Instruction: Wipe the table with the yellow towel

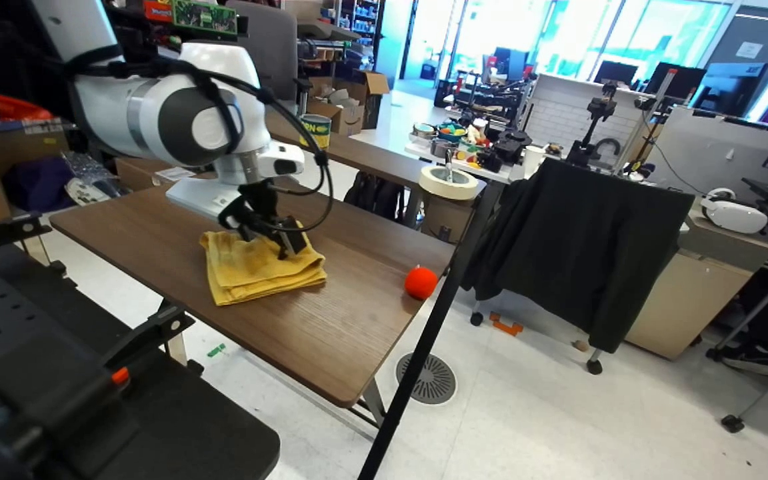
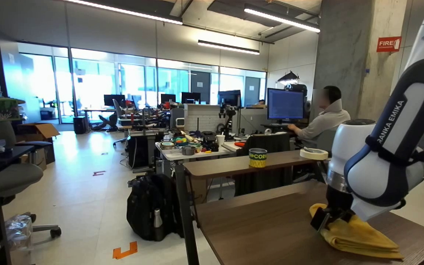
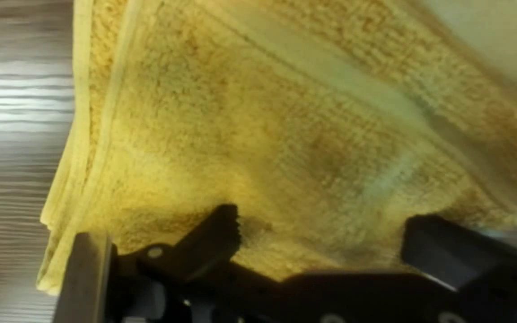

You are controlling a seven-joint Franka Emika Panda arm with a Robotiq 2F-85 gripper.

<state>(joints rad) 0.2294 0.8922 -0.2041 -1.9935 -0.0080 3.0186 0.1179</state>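
The yellow towel (image 1: 257, 270) lay folded, its upper layer rumpled, on the brown wood-grain tabletop (image 1: 357, 323). The step in hand was judged to be wiping the tabletop, with the open fingers pushing the towel along. The next move likely called for keeping the fingers (image 3: 442, 250) open and continuing to sweep the towel along the tabletop under light pressure; a grip on the upper layer alone might have let the lower layers slide. In the wrist view, the fingers stood widely apart, with no fold evidently clamped; cloth lay beneath them and across the gap. In both exterior views they pointed down over one side of the towel, its layers spreading out from under them. Whether they touched the tabletop could not be told. Well apart from the towel, on the same tabletop, an orange-red ball (image 1: 421, 283) rested near the edge. Farther from the towel ran a narrower tabletop (image 2: 215, 168), bearing a yellow can (image 2: 258, 158) and a pale ring-shaped roll (image 2: 313, 155). A black backpack (image 2: 153, 206) stood on the floor, well apart from the towel.
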